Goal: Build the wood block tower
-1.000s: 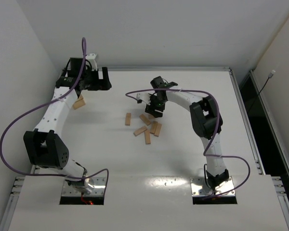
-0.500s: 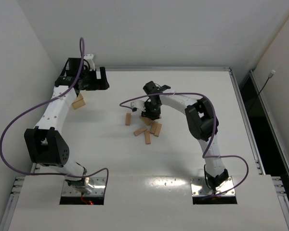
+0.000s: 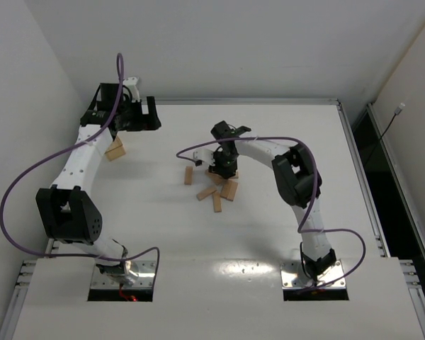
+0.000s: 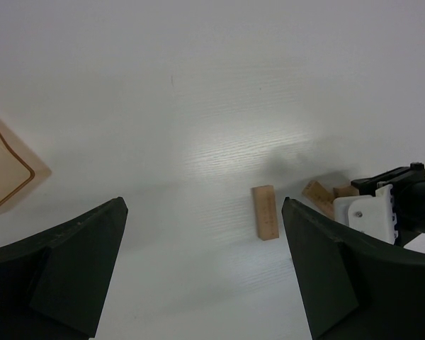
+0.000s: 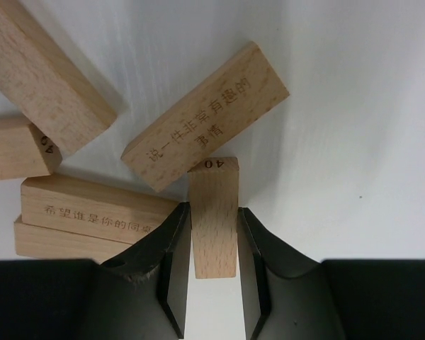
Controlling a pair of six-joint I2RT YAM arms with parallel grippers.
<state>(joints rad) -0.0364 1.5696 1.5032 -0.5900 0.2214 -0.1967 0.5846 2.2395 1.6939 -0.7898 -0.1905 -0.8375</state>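
Observation:
Several wood blocks lie loose mid-table; no tower shows in any view. My right gripper point(image 3: 223, 166) is down in the pile and shut on one wood block point(image 5: 214, 216) marked "40", its jaws pressing both long sides. Its end touches a tilted printed block point(image 5: 205, 117). Other blocks lie to the left point(image 5: 92, 205) and upper left point(image 5: 46, 74). A single block point(image 3: 188, 175) lies left of the pile and also shows in the left wrist view point(image 4: 265, 212). My left gripper point(image 3: 145, 117) hangs open and empty at the far left point(image 4: 205, 283).
A tan box point(image 3: 115, 149) lies under the left arm near the left wall, with its corner in the left wrist view point(image 4: 3, 166). More blocks point(image 3: 217, 203) lie just in front of the right gripper. A purple cable loops over each arm.
My right gripper moved slightly toward my base within the block pile and now grips a block. The left gripper shifted only slightly.

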